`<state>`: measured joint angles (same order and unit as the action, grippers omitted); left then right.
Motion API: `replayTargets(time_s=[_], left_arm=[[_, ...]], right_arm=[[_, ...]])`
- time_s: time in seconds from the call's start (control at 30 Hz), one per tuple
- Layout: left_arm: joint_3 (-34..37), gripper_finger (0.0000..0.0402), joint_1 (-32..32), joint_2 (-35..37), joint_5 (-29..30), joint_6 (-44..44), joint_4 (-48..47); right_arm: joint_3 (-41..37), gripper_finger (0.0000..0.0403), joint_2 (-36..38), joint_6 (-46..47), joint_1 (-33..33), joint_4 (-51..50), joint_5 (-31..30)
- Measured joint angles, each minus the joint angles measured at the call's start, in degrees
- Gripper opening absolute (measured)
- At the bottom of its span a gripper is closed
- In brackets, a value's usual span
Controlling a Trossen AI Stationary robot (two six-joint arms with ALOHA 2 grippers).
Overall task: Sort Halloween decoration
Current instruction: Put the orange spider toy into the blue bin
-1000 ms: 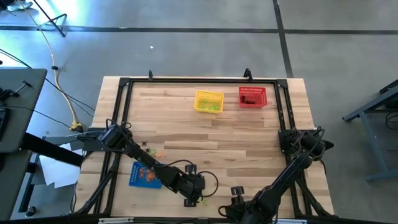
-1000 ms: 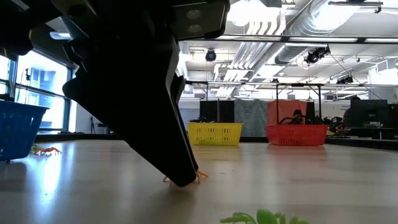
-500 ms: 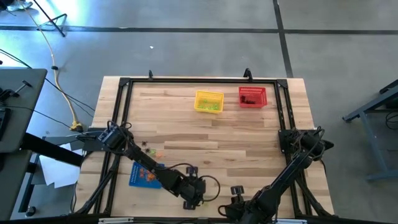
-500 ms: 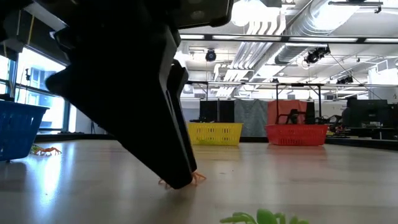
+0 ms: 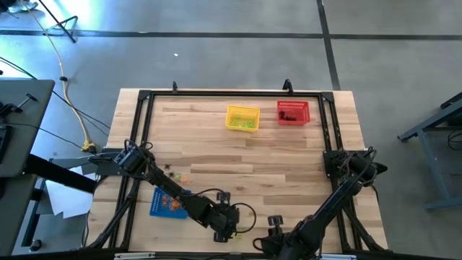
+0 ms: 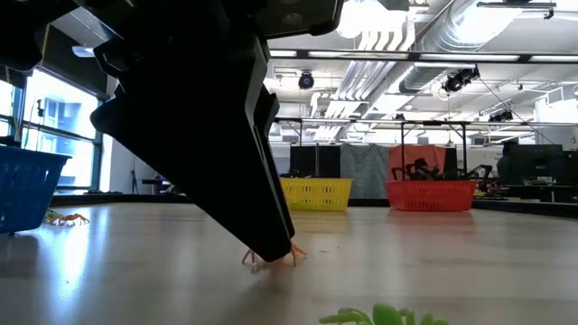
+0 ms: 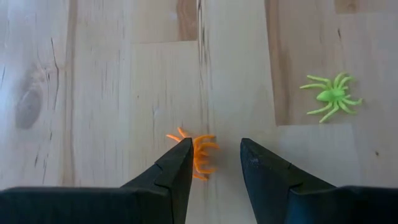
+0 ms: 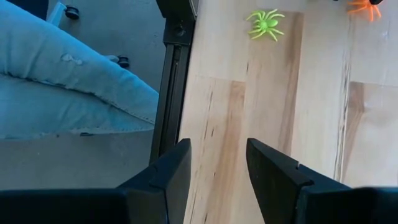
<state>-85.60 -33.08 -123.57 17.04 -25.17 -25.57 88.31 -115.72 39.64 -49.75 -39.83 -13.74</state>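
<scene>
- Left end effector has risen slightly above the tabletop, fingers parted, straddling orange spider, nothing gripped; pickup imminent.
- Green spider near orange spider.
- Right end effector open, empty.

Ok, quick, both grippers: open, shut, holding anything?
Left gripper: open, down at the orange spider, not gripping it.
Right gripper: open, empty, above bare table.
</scene>
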Motion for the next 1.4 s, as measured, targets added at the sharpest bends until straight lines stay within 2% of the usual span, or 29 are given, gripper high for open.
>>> replayTargets(time_s=[0.67,0.93,1.03,1.2,1.4], left_arm=[[0.39,0.0121,2.13,0.17,2.1,3.88,-3.81],[6.77,0.0119,2.71,0.91,0.85,-4.3,-0.34],[7.4,0.0098,2.66,0.92,0.88,-7.3,0.13],[7.54,0.0014,2.71,0.85,0.51,-8.88,0.25],[6.5,0.0003,2.73,0.75,-0.41,-9.18,-0.51]], right_arm=[[-0.02,0.0149,0.0,0.0,0.26,-0.2,-0.02],[-0.04,0.0149,0.0,0.0,0.26,-0.33,-0.83],[-0.04,0.0149,0.0,-0.07,0.26,-0.49,-1.07],[-0.04,0.0149,0.0,-0.2,0.26,-0.68,-1.09],[-0.04,0.0149,0.0,-0.02,0.26,-0.68,-1.09]])
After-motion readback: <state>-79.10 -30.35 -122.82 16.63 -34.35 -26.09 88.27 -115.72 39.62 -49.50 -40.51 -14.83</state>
